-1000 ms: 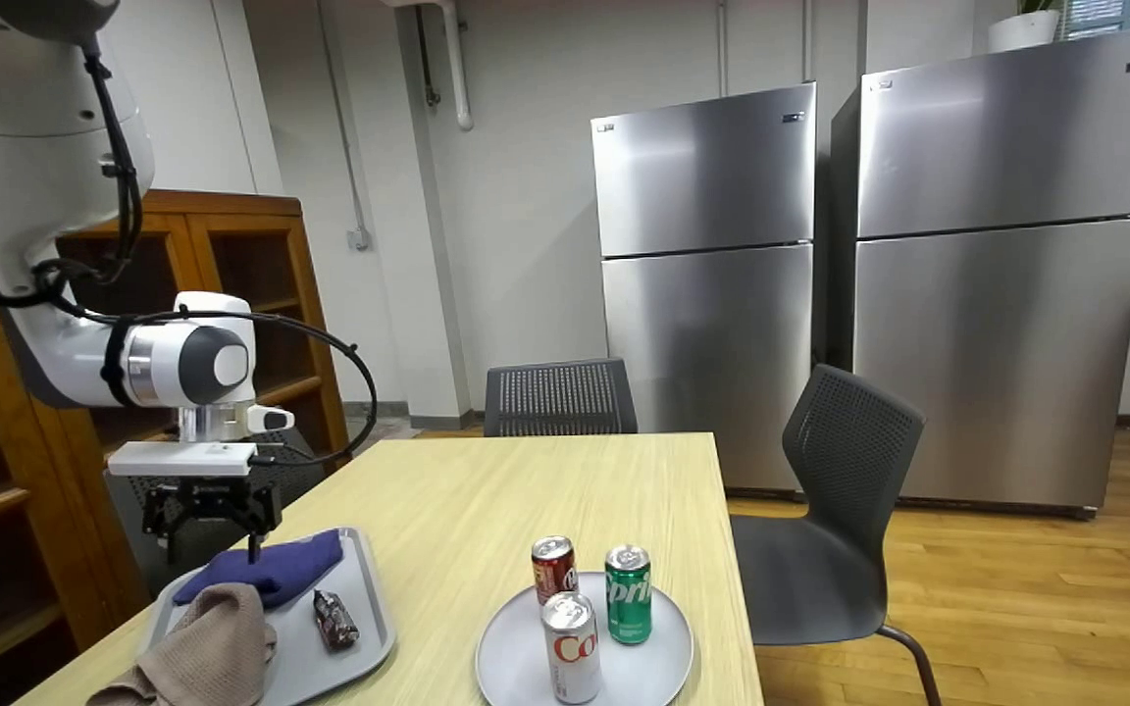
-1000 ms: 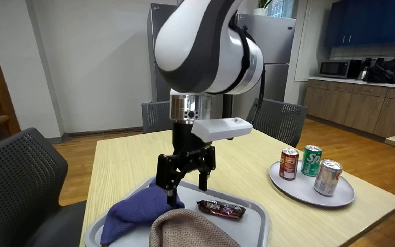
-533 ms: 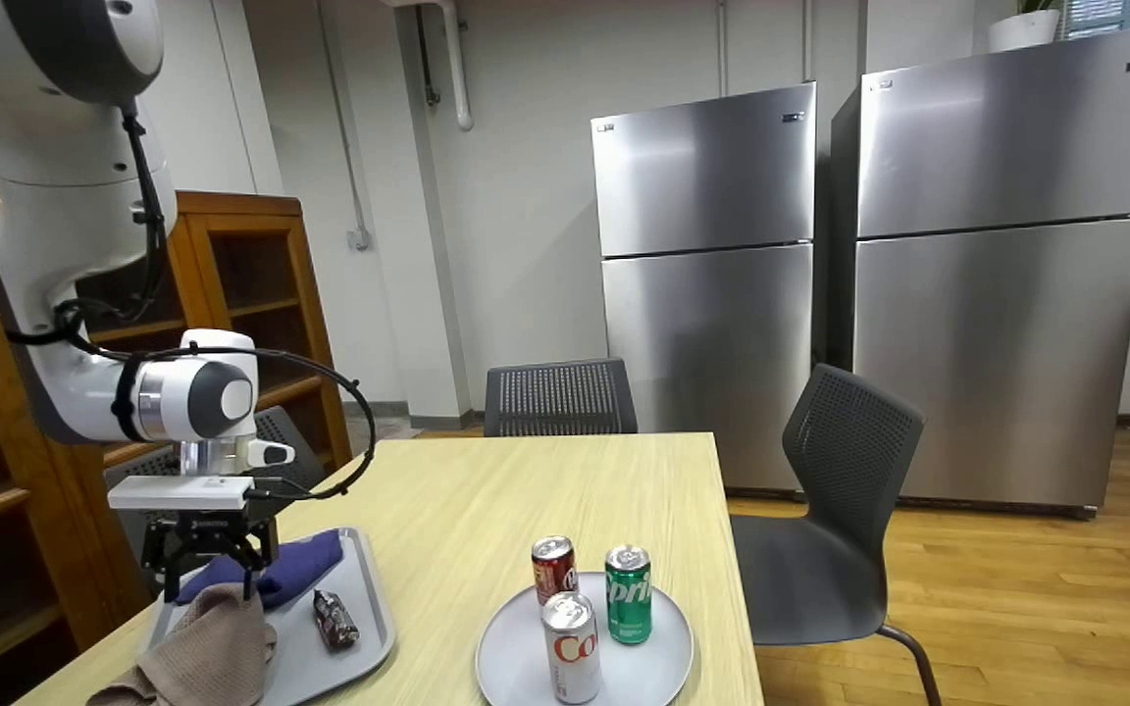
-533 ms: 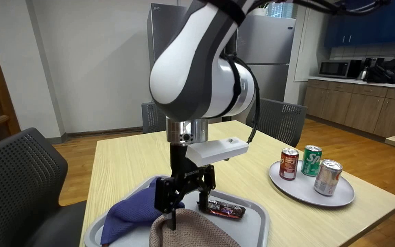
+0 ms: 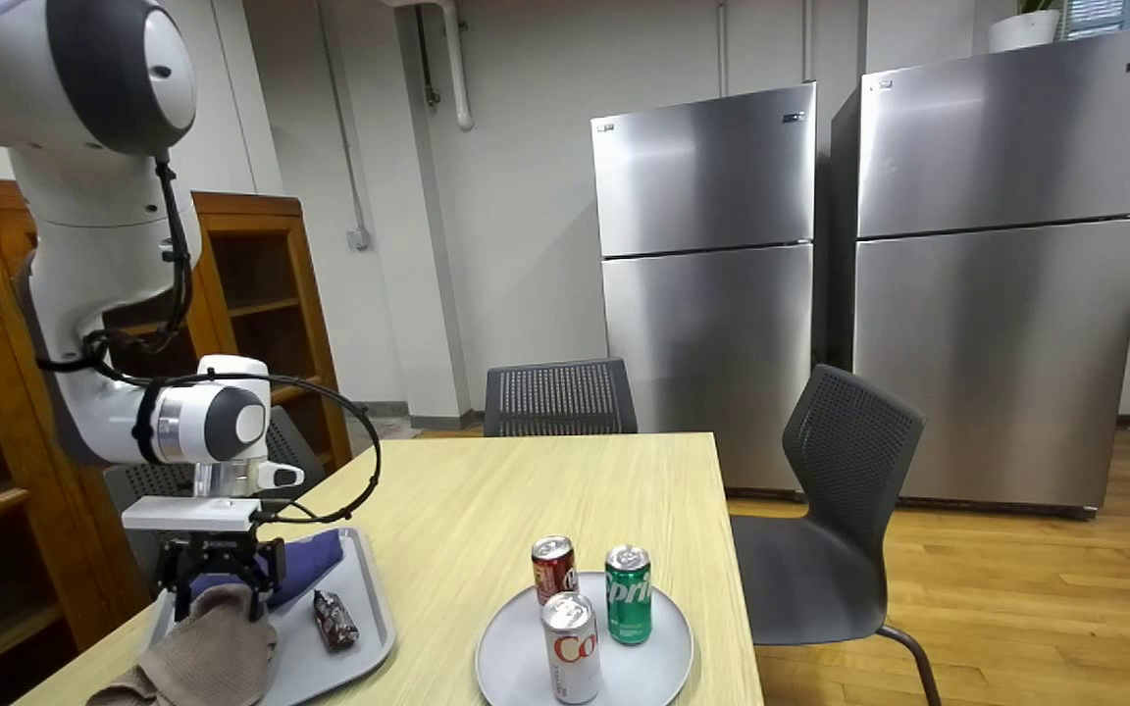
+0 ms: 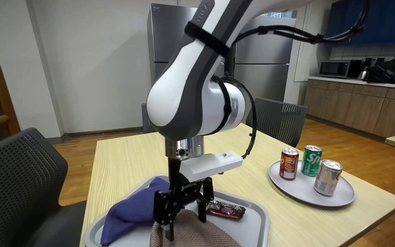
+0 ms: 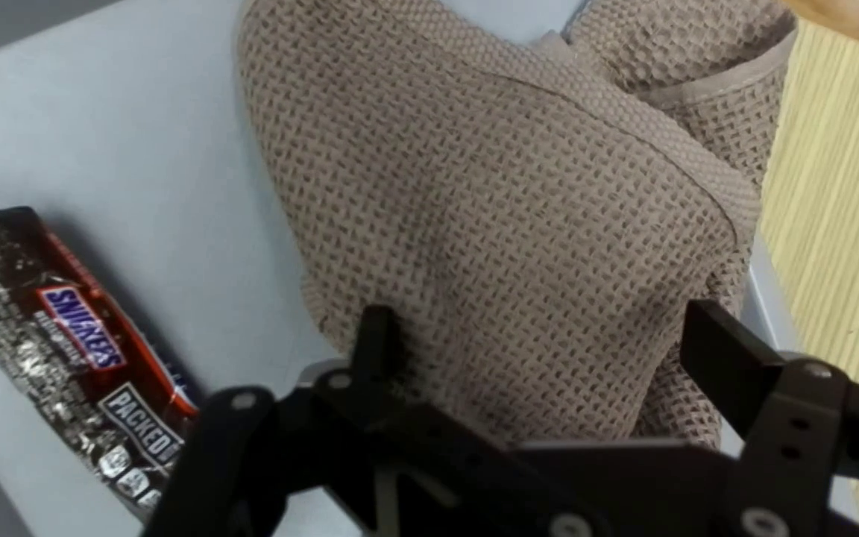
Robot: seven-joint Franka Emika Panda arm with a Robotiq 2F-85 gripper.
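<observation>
Spanning brown cloth at near side of grey tray | gripper: fingers well apart, nothing held, contact unclear | cloth looks soft, light, unlikely to slip | best pinched at raised fold between fingertips

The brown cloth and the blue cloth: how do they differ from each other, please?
Colour: the brown cloth is lighter and greyish, the blue cloth darker.
Place: in the wrist view, the brown cloth lies under the open tool; the blue cloth is not seen there.
Depth: in an exterior view, the brown cloth is nearer the camera, the blue cloth behind it.
Both lie crumpled on the grey tray.
</observation>
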